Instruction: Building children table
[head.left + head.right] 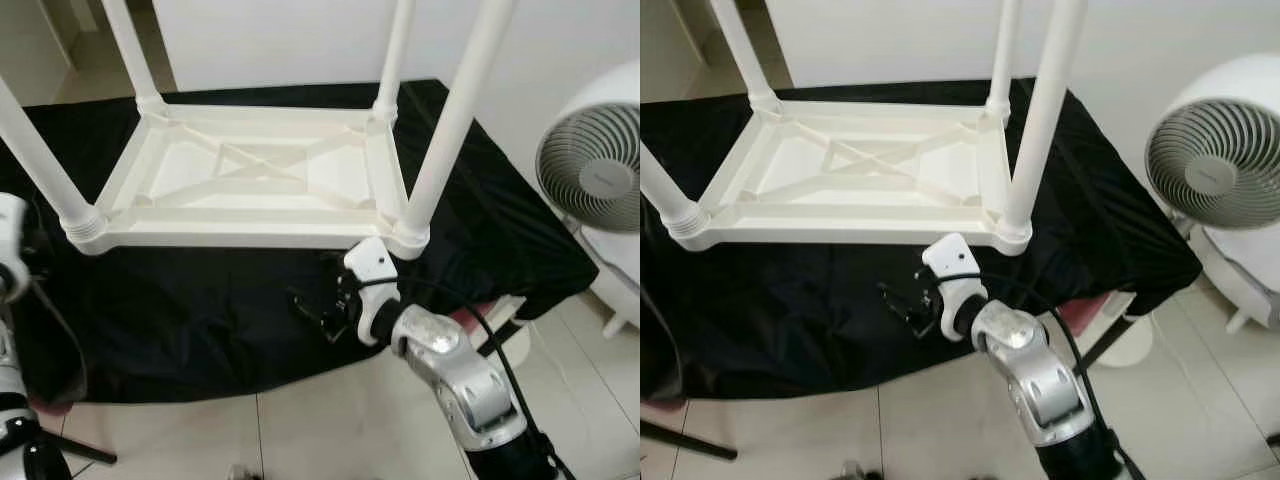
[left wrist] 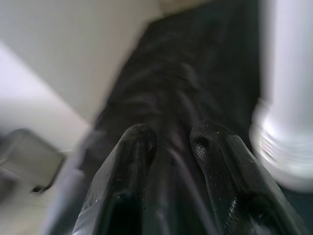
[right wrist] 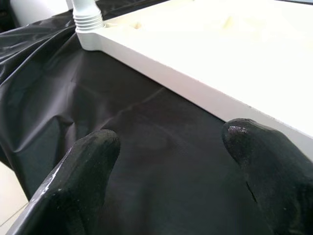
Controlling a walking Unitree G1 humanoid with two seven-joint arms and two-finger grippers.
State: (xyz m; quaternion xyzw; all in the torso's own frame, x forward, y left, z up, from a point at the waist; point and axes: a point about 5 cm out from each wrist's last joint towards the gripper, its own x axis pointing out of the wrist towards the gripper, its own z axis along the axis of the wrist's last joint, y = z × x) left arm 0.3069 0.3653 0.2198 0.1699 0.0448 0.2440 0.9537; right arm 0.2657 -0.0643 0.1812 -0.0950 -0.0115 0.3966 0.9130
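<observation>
The white plastic children's table (image 1: 250,228) lies upside down on a black cloth (image 1: 190,320), its four legs standing up. The front right leg (image 1: 452,120) is seated in its corner socket. My right gripper (image 1: 320,312) hovers low over the cloth just in front of that corner; in the right wrist view it (image 3: 171,142) is open with nothing between the fingers, facing along the table's front rail (image 3: 195,88). My left arm (image 1: 10,262) is at the left edge. My left gripper (image 2: 171,139) is partly open, beside the base of the front left leg (image 2: 283,142).
A white round fan (image 1: 597,180) stands on the floor at the right, close to the cloth's corner. Light floor tiles (image 1: 330,430) run along the front. A white wall rises behind the table.
</observation>
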